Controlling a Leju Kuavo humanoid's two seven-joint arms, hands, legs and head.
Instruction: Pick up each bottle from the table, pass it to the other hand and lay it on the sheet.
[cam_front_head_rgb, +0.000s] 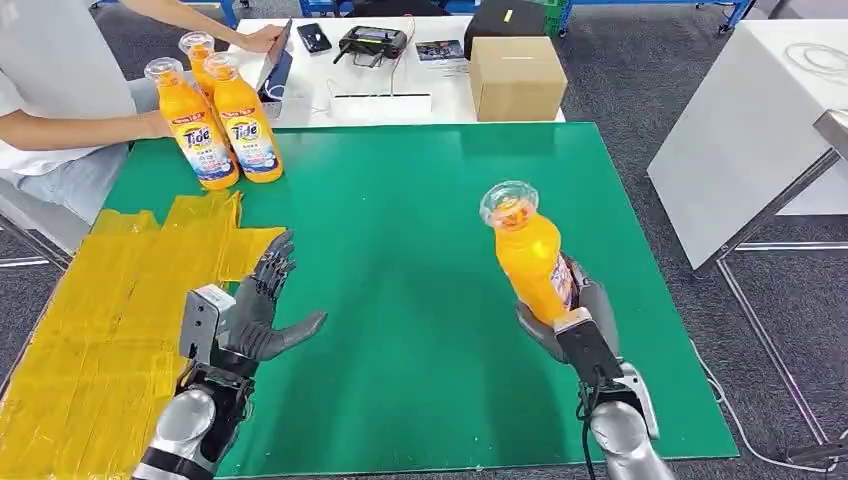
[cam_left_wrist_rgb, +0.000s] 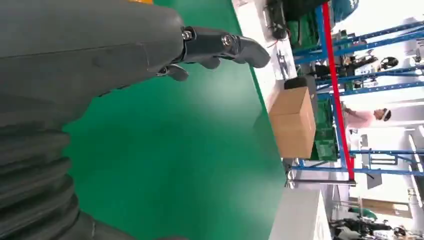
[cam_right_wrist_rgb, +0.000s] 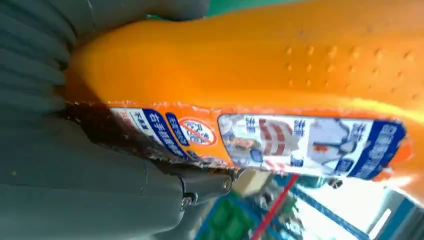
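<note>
Here your right hand (cam_front_head_rgb: 570, 325) is wrapping the orange bottle (cam_front_head_rgb: 530, 255) low on its body, keeping it upright above the green worktop (cam_front_head_rgb: 400, 230); your left hand (cam_front_head_rgb: 262, 310) is waiting spread and empty beside the yellow sheet (cam_front_head_rgb: 90, 330), presumably for the pass.

I count four orange bottles (cam_front_head_rgb: 529, 258), one cardboard box (cam_front_head_rgb: 517, 77), one yellow sheet (cam_front_head_rgb: 100, 330), one phone (cam_front_head_rgb: 314, 38).

orange bottle (cam_front_head_rgb: 532, 262), clear cap | green table (cam_front_head_rgb: 420, 260) | yellow sheet (cam_front_head_rgb: 100, 330) | brown box (cam_front_head_rgb: 516, 78)
</note>
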